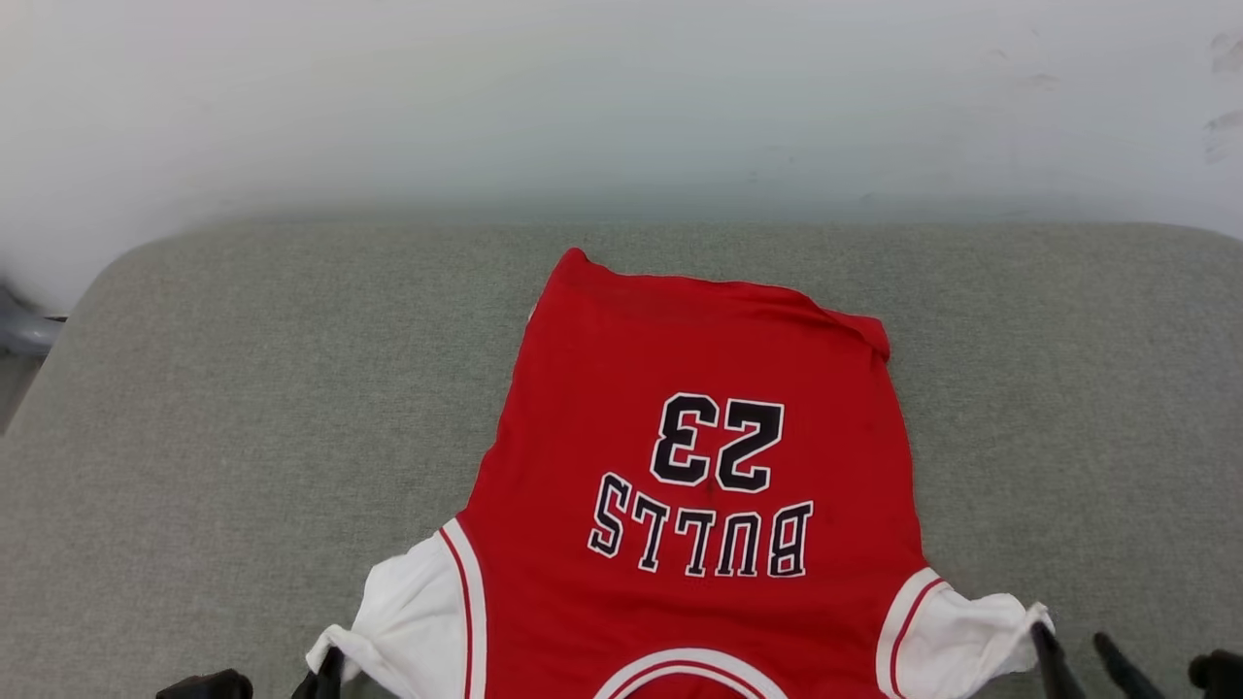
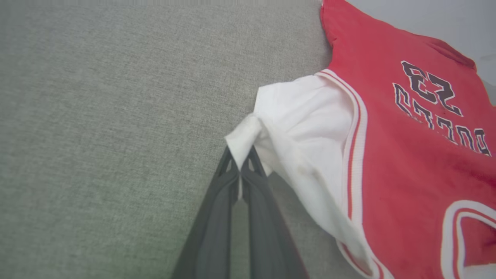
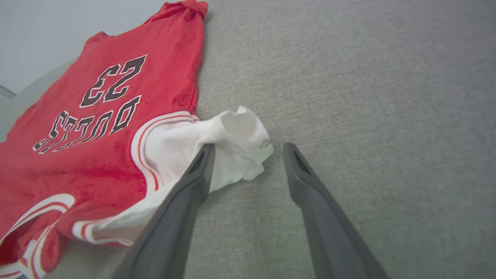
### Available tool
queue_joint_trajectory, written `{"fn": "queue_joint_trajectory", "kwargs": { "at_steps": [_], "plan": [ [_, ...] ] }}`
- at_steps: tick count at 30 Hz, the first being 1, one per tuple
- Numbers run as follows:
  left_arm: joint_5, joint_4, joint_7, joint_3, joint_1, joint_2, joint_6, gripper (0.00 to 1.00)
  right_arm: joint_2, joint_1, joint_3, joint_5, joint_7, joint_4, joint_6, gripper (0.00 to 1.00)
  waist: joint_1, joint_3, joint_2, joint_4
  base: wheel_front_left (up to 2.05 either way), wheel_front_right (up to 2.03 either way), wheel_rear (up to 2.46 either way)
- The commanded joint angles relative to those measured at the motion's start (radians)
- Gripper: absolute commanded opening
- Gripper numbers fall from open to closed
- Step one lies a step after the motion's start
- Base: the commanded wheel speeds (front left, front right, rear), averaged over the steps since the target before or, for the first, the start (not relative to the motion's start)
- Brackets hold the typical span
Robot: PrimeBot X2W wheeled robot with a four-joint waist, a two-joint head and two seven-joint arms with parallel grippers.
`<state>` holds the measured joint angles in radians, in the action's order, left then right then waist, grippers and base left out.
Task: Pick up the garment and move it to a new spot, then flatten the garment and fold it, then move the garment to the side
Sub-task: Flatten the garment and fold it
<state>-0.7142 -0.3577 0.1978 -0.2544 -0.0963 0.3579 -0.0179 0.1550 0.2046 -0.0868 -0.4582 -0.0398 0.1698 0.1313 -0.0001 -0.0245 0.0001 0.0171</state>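
The garment (image 1: 699, 437), a red jersey with white sleeves and black "BULLS 23" lettering, lies spread on the grey cushion, collar toward me and hem at the far end. My left gripper (image 1: 325, 670) is shut on the tip of the garment's left white sleeve (image 2: 248, 135), which bunches between its fingers. My right gripper (image 1: 1073, 650) stands open beside the crumpled right white sleeve (image 3: 236, 147); the sleeve's edge lies between the fingers near the left finger (image 3: 197, 170), and the other finger (image 3: 298, 170) rests over bare cushion.
The grey fabric cushion (image 1: 243, 408) stretches wide on both sides of the garment. A pale wall (image 1: 621, 97) rises behind its far edge. A grey object (image 1: 24, 330) shows at the far left past the cushion's rounded corner.
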Motion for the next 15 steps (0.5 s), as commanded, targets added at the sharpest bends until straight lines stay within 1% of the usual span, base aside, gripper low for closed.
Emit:
{"fn": "queue_joint_trajectory", "kwargs": {
  "at_steps": [1,3,6,10,13,15],
  "plan": [
    [0.008,0.01,0.004,-0.002,0.01,-0.006,-0.003,0.0,-0.004,-0.021,-0.012,-0.003,0.003,-0.01,-0.001,1.0,0.0001,-0.006,-0.0001,0.007,0.0,0.0,0.0],
    [0.017,0.034,0.006,-0.01,0.024,-0.007,-0.008,0.0,0.004,-0.051,-0.05,0.013,0.012,-0.026,-0.001,1.0,0.0001,-0.017,-0.0001,0.019,0.0,0.0,0.0],
    [0.03,0.073,0.007,-0.018,0.044,-0.009,-0.016,0.0,0.022,-0.118,-0.099,0.013,-0.018,-0.013,-0.001,1.0,0.0001,-0.041,-0.0001,0.042,0.0,0.0,0.0],
    [0.049,0.124,0.01,-0.032,0.086,-0.015,-0.018,0.0,0.067,-0.253,-0.11,-0.002,-0.108,0.05,-0.001,1.0,0.0001,-0.094,-0.0001,0.085,0.0,0.0,0.0],
    [0.063,0.159,0.018,-0.038,0.116,-0.02,-0.024,0.0,0.098,-0.368,-0.098,-0.002,-0.177,0.11,-0.001,1.0,0.0001,-0.14,-0.0001,0.115,0.0,0.0,0.0],
    [0.072,0.182,0.018,-0.043,0.136,-0.022,-0.025,0.0,0.131,-0.459,-0.088,-0.007,-0.229,0.151,-0.001,1.0,0.0001,-0.175,-0.0001,0.134,0.0,0.0,0.0]
  ]
}}
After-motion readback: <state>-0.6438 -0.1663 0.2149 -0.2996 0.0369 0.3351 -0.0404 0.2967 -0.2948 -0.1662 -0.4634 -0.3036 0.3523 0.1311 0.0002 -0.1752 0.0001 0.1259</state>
